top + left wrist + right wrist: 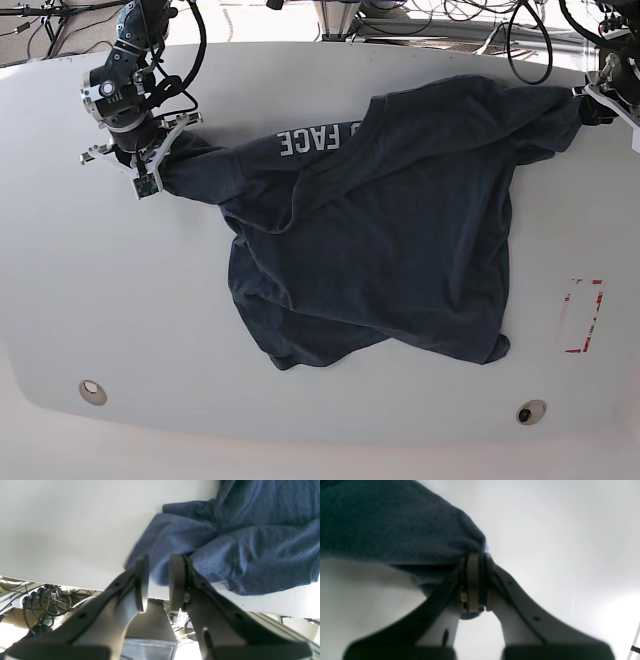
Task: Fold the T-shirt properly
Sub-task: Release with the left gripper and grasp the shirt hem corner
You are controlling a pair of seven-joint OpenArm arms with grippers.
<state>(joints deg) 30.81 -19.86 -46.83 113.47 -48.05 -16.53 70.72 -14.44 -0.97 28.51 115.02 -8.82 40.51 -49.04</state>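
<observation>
The T-shirt [400,230] is lying rumpled on the surface [60,300]. The right end effector [477,585] is pinching its sleeve; the left end effector [157,580] is standing slightly parted, holding nothing. Spreading flat needs even tension.

The base camera is looking straight down from high above, taking in the whole white table [60,300] with the T-shirt [400,230] spread mid-frame. The left wrist camera is sitting just behind the left tool [158,582], looking along it at the table edge, with cloth filling the upper right of the frame. The right wrist camera is riding very close behind the right tool [477,585], cloth at the upper left. All three views are sharing the shirt and table.
</observation>
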